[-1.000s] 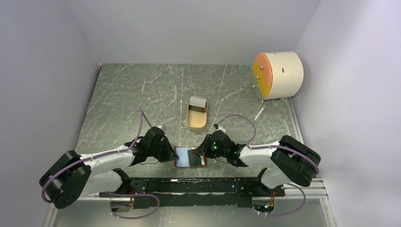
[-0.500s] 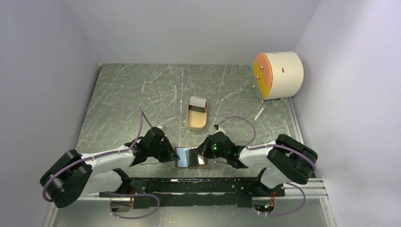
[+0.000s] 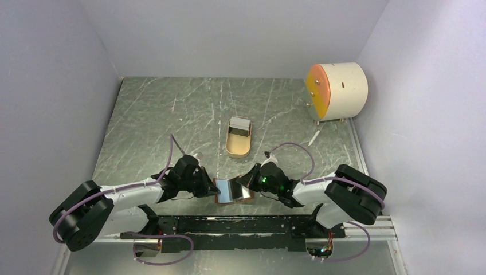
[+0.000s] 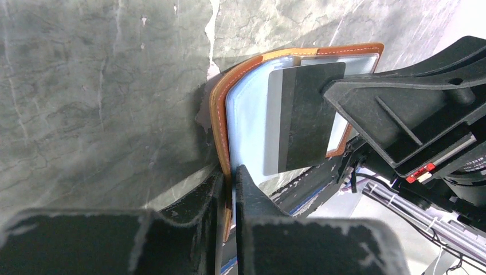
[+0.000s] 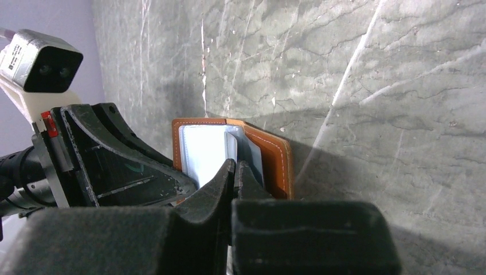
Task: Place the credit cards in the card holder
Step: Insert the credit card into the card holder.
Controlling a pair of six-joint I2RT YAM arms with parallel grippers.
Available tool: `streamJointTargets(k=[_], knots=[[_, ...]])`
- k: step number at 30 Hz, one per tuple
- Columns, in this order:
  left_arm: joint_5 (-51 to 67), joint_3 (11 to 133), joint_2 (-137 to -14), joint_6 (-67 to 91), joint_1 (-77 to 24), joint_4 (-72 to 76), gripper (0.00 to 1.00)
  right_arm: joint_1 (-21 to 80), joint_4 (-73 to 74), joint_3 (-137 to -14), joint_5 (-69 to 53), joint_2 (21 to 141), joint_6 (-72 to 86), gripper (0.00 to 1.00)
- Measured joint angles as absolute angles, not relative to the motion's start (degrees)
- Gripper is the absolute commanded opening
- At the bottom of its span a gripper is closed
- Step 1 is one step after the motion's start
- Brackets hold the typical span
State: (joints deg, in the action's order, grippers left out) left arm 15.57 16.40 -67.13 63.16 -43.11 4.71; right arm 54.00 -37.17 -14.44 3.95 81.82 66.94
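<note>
Reaching inward, left jaws pinch the card holder [image 4: 216,117], right jaws clamp a dark card [image 4: 308,117].

The left arm [image 3: 123,195] and the right arm [image 3: 321,192] have white shells between bulky black joints, and a purple cable [image 3: 172,150] loops along each. The left gripper [image 4: 232,177] and the right gripper [image 5: 235,169] are angular matte black plastic. A green light [image 3: 263,180] glows on the right wrist, and a small red label [image 4: 421,172] marks its side.

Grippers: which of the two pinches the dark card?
The right gripper, shut on the dark card over the open card holder; the left gripper clamps the holder's leather edge instead.
</note>
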Motion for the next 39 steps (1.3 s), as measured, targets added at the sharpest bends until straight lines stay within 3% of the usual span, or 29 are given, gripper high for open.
streamJointTargets(k=[4,11,13,24,39], knots=[[15.9,16.2,-67.0,63.5,-43.1,5.1,0.17,54.6,-37.6,-14.5,4.4,82.6,67.1,0.05],[16.6,16.2,-66.6,63.5,-43.1,5.1,0.19,56.1,-34.5,-16.6,4.8,84.6,67.0,0.44],[16.7,16.2,-66.4,63.5,-43.1,5.1,0.19,56.4,-29.9,-19.4,5.2,83.5,66.0,0.51],[16.6,16.2,-65.4,63.5,-43.1,4.9,0.19,56.9,-17.1,-22.1,7.4,78.0,62.6,0.49],[16.9,16.2,-65.4,63.4,-43.1,4.9,0.2,58.3,-27.4,-23.2,1.6,86.0,63.1,0.34]])
